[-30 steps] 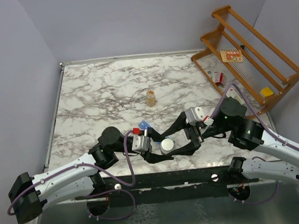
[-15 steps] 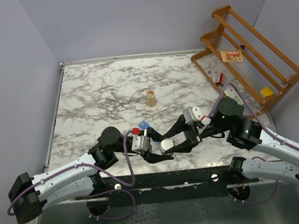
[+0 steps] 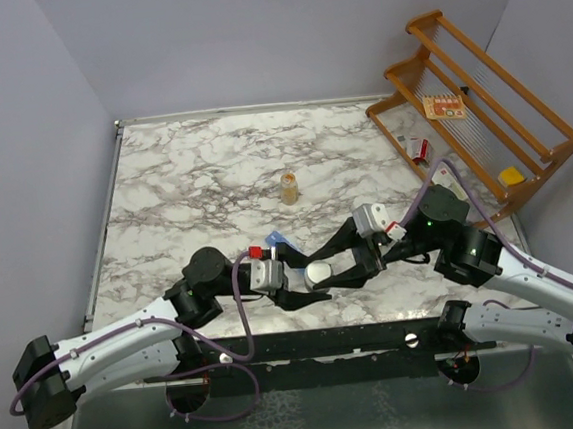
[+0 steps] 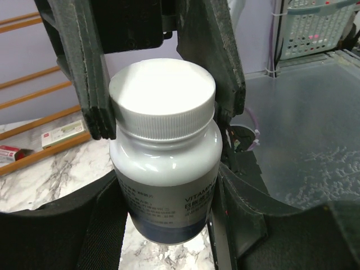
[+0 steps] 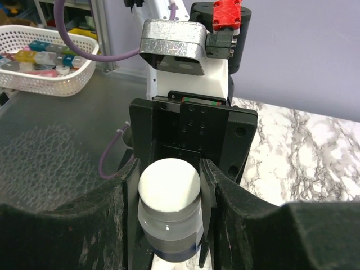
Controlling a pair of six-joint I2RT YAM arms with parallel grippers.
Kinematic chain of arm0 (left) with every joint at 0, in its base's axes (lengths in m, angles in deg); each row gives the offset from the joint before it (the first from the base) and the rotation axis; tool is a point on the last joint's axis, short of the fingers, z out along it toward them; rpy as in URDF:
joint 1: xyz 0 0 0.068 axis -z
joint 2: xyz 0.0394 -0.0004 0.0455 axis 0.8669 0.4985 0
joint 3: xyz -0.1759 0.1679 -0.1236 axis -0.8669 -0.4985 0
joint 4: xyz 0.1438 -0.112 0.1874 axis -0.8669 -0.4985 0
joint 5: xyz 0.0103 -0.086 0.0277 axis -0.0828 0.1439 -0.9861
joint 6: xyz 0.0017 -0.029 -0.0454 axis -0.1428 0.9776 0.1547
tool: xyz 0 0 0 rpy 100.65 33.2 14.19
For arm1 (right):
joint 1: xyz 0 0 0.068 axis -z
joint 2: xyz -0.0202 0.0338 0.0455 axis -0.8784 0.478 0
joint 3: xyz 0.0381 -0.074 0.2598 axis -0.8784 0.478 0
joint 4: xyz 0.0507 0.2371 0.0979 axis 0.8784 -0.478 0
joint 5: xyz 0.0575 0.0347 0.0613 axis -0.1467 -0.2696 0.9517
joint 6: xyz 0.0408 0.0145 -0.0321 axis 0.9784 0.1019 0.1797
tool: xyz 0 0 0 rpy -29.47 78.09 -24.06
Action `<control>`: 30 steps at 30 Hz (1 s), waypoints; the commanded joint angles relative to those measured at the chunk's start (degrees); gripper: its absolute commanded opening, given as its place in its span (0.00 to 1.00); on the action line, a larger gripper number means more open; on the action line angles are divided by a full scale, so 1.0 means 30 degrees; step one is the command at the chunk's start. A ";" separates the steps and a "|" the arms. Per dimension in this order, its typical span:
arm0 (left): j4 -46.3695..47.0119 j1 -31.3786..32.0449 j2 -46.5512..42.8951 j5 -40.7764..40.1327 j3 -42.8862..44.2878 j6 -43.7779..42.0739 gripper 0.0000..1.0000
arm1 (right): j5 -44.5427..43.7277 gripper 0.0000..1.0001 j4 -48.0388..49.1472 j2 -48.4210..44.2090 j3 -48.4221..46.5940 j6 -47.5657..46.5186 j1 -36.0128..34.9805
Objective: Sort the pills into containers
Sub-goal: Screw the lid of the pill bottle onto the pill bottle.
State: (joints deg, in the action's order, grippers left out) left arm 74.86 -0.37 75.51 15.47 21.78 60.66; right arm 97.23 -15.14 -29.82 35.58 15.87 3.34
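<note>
A white bottle with a white cap (image 3: 319, 272) hangs above the table's near edge between both grippers. My left gripper (image 3: 303, 291) is shut on the bottle's body (image 4: 163, 185); its fingers (image 4: 247, 219) press the label from both sides. My right gripper (image 3: 340, 272) is shut on the white cap (image 5: 169, 184), one finger (image 5: 207, 191) on each side; it also shows in the left wrist view (image 4: 162, 121) flanking the cap (image 4: 162, 95). Of the blue containers only a small corner (image 3: 277, 241) shows behind my left wrist. No loose pills are visible.
A small amber bottle (image 3: 289, 186) stands upright mid-table. A wooden rack (image 3: 478, 107) with small boxes leans at the back right. The marble table (image 3: 193, 182) ends just below the grippers. White baskets (image 5: 45, 67) sit off the table.
My right gripper has closed its fingers around the white cap. The left gripper with the bottle has lifted slightly.
</note>
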 commanded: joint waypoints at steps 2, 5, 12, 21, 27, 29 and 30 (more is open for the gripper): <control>0.0908 -0.0100 -0.1099 -0.2670 0.0068 0.0234 0.00 | -0.0530 0.25 -0.0723 -0.0214 0.0280 -0.0394 -0.0046; 0.0922 -0.0103 -0.1354 -0.3442 0.0017 0.0463 0.00 | -0.1083 0.24 -0.0725 -0.0199 0.0400 -0.0476 -0.0031; 0.0950 -0.0103 -0.1864 -0.5561 -0.0014 0.0527 0.00 | -0.2118 0.22 -0.0457 0.0039 0.0689 -0.0396 -0.0055; 0.1526 -0.0103 -0.1748 -0.7137 0.0062 0.0725 0.00 | -0.2627 0.20 0.0036 0.0997 0.0793 -0.0388 -0.0054; 0.2197 -0.0103 -0.1877 -0.8279 -0.0094 0.0804 0.00 | -0.3439 0.14 0.0149 0.1096 0.0916 -0.0484 -0.0045; 0.2448 -0.0103 -0.1957 -0.8731 -0.0186 0.0845 0.00 | -0.3844 0.13 0.0176 0.1062 0.0947 -0.0497 -0.0051; 0.2578 -0.0103 -0.2037 -0.9015 -0.0242 0.0885 0.00 | -0.4074 0.13 0.0230 0.1003 0.1023 -0.0486 -0.0054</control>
State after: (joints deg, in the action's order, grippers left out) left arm 72.67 -0.22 71.53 -2.89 20.14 61.08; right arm 85.76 -9.79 -27.29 36.33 14.27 3.82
